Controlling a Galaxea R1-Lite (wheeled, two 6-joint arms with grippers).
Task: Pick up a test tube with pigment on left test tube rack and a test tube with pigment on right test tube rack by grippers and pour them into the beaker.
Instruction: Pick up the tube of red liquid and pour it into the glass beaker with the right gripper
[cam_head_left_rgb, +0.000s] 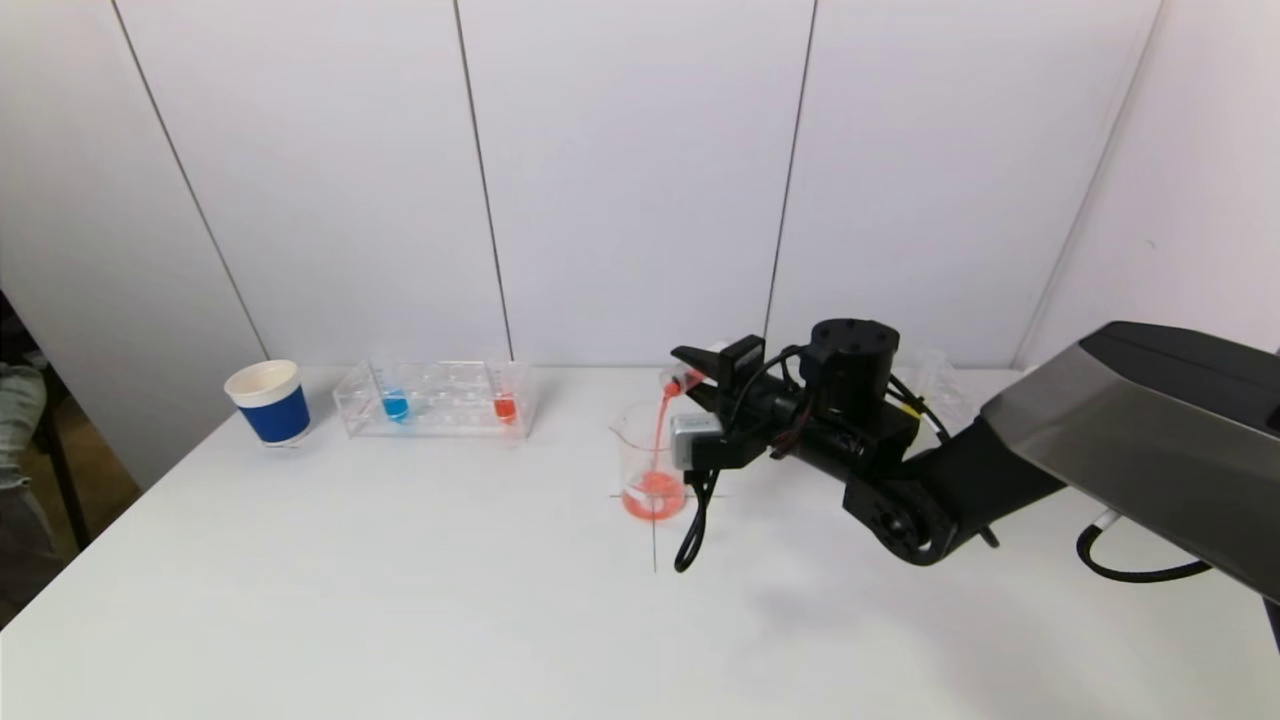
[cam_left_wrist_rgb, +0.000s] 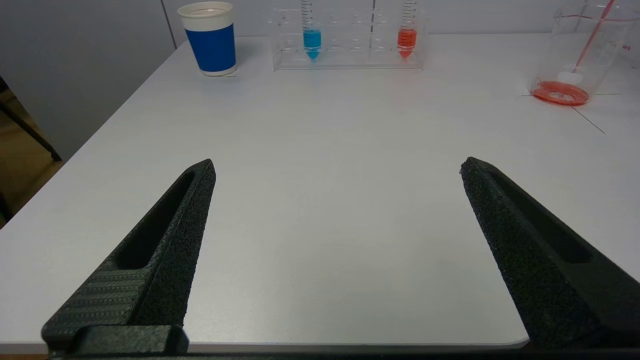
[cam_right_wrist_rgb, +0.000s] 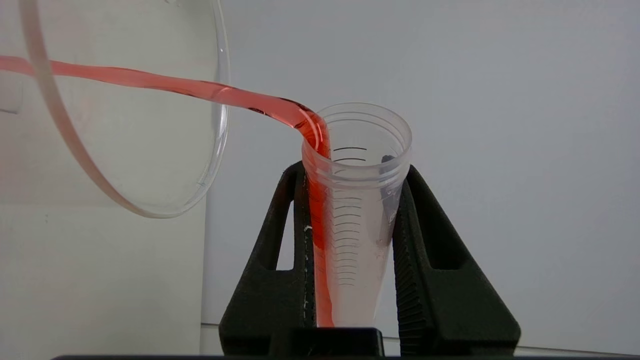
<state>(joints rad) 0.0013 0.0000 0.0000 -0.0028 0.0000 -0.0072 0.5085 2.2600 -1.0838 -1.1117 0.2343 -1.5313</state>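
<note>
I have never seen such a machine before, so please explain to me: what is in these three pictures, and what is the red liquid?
It is a two-armed robot at a white table. One picture comes from its head, the others from cameras on each wrist. The right gripper holds a tilted test tube between its fingers and pours red pigment into the beaker. The left gripper is open, low over the table, holding nothing. Further left stand a clear rack with one blue and one red tube, and a blue paper cup.

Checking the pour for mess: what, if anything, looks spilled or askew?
Nothing stands out. The right claw tips the tube; its red stream lands inside the upright beaker. No drips show on the table.
</note>
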